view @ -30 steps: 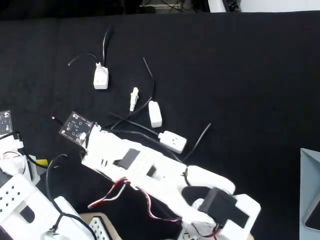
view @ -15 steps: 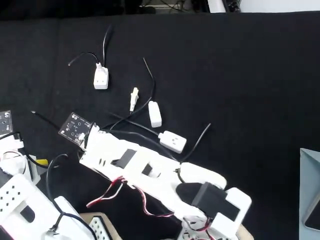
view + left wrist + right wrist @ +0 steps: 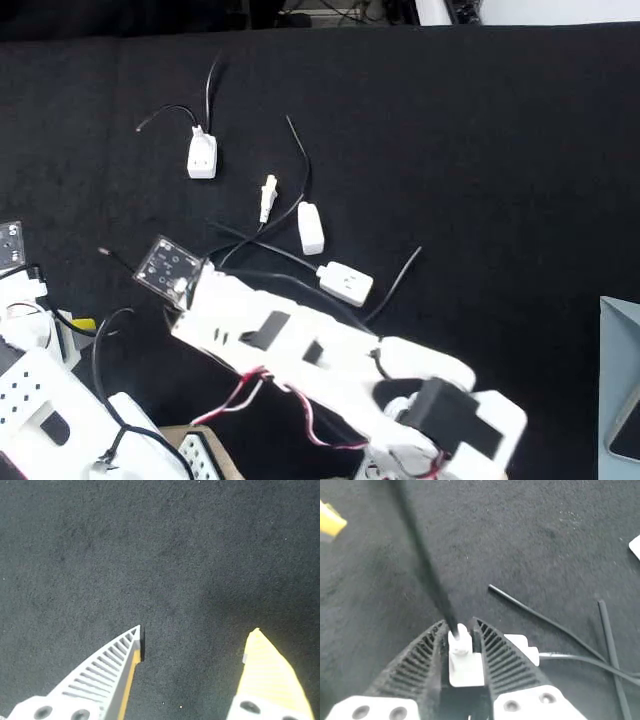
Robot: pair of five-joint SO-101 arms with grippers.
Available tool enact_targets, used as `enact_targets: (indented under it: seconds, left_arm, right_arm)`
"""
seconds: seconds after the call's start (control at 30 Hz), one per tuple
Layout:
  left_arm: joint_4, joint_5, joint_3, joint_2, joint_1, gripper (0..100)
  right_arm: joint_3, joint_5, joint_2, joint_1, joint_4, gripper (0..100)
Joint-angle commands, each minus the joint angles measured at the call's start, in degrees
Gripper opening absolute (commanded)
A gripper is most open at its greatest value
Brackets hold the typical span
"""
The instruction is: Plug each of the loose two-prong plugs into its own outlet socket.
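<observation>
**Between the jaws of the right gripper [image 3: 459,626]: a small white plastic plug [image 3: 463,657]**

Both jaws are clamped on the plug, whose black cord [image 3: 427,575] runs out past the tips (prongs hidden), close over the black cloth table [image 3: 530,535]. The left gripper [image 3: 197,635] hangs over the cloth, fingers [image 3: 107,677] spread apart. Toward the table's middle, a white rectangular outlet socket [image 3: 346,283] lies near a white oblong block [image 3: 311,228].
</observation>
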Motion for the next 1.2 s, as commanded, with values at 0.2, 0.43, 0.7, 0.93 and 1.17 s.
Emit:
enact_targets:
  seconds: [0.2, 0.43, 0.7, 0.93, 1.17]
  left_arm:
    - [0.09, 0.00, -3.12, -0.79, -3.56, 32]
    - [0.09, -0.09, -2.77, -0.79, -3.74, 32]
    - [0.26, -0.09, -3.03, -0.79, -3.74, 32]
    - [0.44, 0.00, -3.03, -0.79, -3.47, 33]
    - [0.53, 0.00, -4.70, -0.79, -3.82, 33]
  right_arm:
    - [9.80, -5.27, -2.51, 2.29, -10.64, 1.1]
    - [8.75, -5.27, -2.86, 2.29, -6.95, 1.1]
    - [2.51, -5.27, -2.51, 2.29, 7.65, 1.2]
    - [1.80, -5.27, -7.16, 2.20, 8.88, 18.2]
    - [0.75, -5.27, -18.51, 2.11, 13.45, 14.7]
